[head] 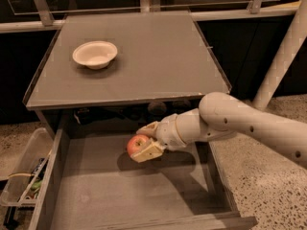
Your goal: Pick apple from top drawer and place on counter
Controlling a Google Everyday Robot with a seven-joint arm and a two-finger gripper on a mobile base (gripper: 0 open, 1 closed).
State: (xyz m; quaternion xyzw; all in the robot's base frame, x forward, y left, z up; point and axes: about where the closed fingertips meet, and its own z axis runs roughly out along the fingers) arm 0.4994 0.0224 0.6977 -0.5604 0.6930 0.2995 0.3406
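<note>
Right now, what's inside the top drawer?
In the drawer: the apple, clamped in the pincer near the back; otherwise bare floor. The counter shadows the rear strip; the arm covers the right side.

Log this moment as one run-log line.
gripper: over open wide grey wooden top drawer, shut on small round red-yellow apple | flat grey-brown counter: round white bowl, no apple yet

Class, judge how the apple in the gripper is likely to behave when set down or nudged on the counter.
Being round, the apple would probably roll on the flat counter if nudged. Its smooth-looking skin may slip in the gripper, shut on it above the top drawer.
</note>
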